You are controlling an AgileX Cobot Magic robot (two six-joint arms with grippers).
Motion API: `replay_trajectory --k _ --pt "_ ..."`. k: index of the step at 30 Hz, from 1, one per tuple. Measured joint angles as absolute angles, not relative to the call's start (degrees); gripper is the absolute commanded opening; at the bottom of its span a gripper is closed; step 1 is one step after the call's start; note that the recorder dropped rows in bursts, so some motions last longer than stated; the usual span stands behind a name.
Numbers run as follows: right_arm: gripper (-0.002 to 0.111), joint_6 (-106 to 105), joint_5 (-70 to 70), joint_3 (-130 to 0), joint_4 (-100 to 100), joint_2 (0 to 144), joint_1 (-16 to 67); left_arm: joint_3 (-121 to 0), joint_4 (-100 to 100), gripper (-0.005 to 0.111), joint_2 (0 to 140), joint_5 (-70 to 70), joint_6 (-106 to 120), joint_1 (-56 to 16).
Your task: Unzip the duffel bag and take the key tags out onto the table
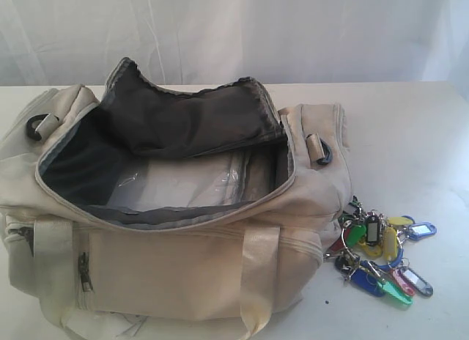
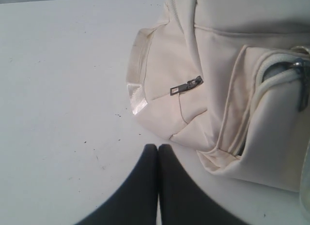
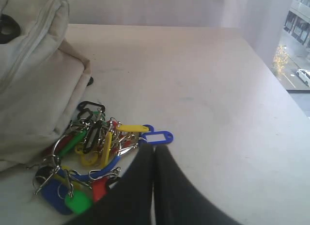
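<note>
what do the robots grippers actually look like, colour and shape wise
Only the finger ends show, in the wrist views. The left gripper and right gripper look alike: each has two plain matte black fingers, broad at the base and narrowing to smooth rounded tips. No markings, cables or pads can be seen on them. The arms themselves are out of view.

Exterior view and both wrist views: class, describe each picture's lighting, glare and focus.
Exterior view: soft, hazy light; the cream-white fabric duffel bag has a shadowed dark lining; clear plastic inside glints. Left wrist view: the plain white table looks nearly washed out; the shut black left gripper is soft-edged. Right wrist view: the coloured plastic key tags are fairly sharp, the right gripper blurred.
</note>
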State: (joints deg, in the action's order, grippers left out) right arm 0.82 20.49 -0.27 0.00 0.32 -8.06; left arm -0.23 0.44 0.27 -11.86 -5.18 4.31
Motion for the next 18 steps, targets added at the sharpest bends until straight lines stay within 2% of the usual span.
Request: replay_trajectory --k 18 --pt "0.000 0.8 20.5 -0.3 0.0 0.3 -8.1 -0.2 0.4 0.000 0.3 -12.2 -5.2 4.9"
